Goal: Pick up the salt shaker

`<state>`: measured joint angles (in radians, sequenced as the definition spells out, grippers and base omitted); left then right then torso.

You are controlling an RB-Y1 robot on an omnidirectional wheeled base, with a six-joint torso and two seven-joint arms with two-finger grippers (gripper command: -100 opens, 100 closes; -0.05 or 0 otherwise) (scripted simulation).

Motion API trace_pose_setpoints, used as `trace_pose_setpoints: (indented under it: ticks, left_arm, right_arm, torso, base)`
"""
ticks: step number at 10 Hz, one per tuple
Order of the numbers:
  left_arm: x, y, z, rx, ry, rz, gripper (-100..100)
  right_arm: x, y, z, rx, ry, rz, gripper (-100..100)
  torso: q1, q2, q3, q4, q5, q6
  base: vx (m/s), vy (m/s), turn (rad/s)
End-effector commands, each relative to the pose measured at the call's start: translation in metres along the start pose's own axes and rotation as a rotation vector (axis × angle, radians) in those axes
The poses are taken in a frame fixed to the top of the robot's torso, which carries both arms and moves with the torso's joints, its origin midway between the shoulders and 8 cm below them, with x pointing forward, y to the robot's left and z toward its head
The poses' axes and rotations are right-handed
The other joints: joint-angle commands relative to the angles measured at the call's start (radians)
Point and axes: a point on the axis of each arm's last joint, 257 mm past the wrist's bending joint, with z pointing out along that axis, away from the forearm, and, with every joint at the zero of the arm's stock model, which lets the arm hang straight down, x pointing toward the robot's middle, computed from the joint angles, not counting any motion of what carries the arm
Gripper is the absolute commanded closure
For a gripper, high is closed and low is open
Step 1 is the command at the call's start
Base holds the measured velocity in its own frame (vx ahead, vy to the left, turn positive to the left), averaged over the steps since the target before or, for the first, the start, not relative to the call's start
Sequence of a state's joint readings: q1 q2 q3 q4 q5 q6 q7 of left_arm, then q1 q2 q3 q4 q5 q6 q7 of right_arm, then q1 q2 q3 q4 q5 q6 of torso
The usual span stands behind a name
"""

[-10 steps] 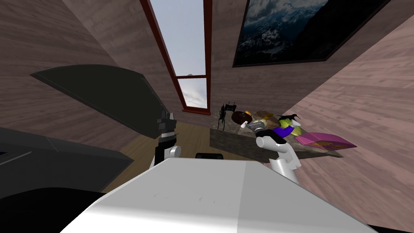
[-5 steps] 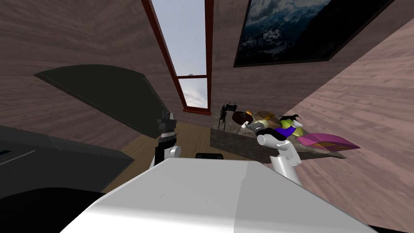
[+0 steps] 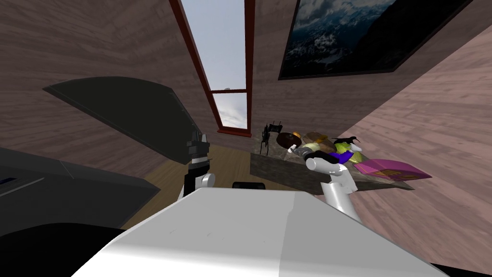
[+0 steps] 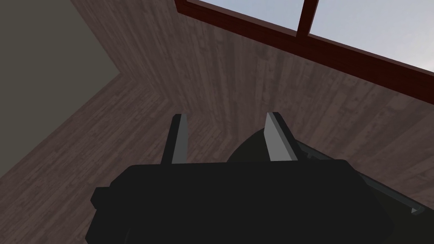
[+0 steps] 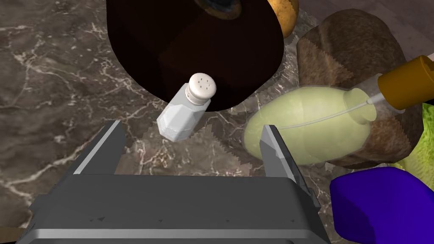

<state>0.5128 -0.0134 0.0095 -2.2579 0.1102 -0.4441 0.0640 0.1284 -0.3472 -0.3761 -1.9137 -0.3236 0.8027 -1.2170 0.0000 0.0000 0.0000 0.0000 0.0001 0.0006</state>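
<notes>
The salt shaker (image 5: 186, 111) is small, white and faceted, with a round holed cap. It stands on the dark marble table top (image 5: 51, 72), just in front of a big dark brown round object (image 5: 195, 46). My right gripper (image 5: 190, 126) is open and hovers over it, with the shaker's base between the fingertips (image 5: 112, 127) and neither finger touching it. From the head, the shaker (image 3: 290, 149) is a white speck by my right gripper (image 3: 300, 151) at the table's near left part. My left gripper (image 4: 226, 118) is open and empty, raised at my left (image 3: 198, 139).
Close beside the right finger lies a pale yellow-green bottle (image 5: 309, 123) with an orange cap. A brown lump (image 5: 351, 46) and a blue-purple object (image 5: 381, 203) crowd that side. A pink book (image 3: 391, 169) overhangs the table's right end. Dark furniture (image 3: 120, 115) stands at my left.
The whole head view has slid slightly, so I have moved a little. My right forearm has edged further out over the table. The left arm has stayed put.
</notes>
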Motion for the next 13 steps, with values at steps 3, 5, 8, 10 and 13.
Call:
trace_pose_setpoints:
  ticks: [3,5,8,10,13]
  left_arm:
    - [0.000,0.000,0.000,0.000,0.000,0.000,0]
    - [0.000,0.000,0.000,0.000,0.000,0.000,0]
    - [0.000,0.000,0.000,0.000,0.000,0.000,0]
    - [0.000,0.000,0.000,0.000,0.000,0.000,0]
    - [0.000,0.000,0.000,0.000,0.000,0.000,0]
  right_arm:
    - [-0.009,0.001,0.009,0.044,-0.082,0.112,-100]
    - [-0.020,-0.004,0.008,0.058,-0.127,0.112,-100]
    - [-0.027,-0.005,0.010,0.082,-0.183,0.160,-100]
    - [-0.032,-0.007,0.011,0.103,-0.236,0.203,-100]
    - [-0.037,-0.009,0.011,0.123,-0.291,0.242,-100]
  torso:
    - [0.000,0.000,0.000,0.000,0.000,0.000]
    - [0.000,-0.001,0.000,0.000,0.000,0.000]
    - [0.000,-0.001,0.000,0.000,0.000,0.000]
    - [0.000,0.000,0.000,0.000,0.000,0.000]
    - [-0.001,-0.001,-0.001,0.000,0.000,0.000]
  base:
    - [0.008,0.006,0.011]
    - [0.008,0.004,0.004]
    - [0.007,0.002,0.004]
    - [0.010,0.000,0.004]
    - [0.013,-0.002,0.001]
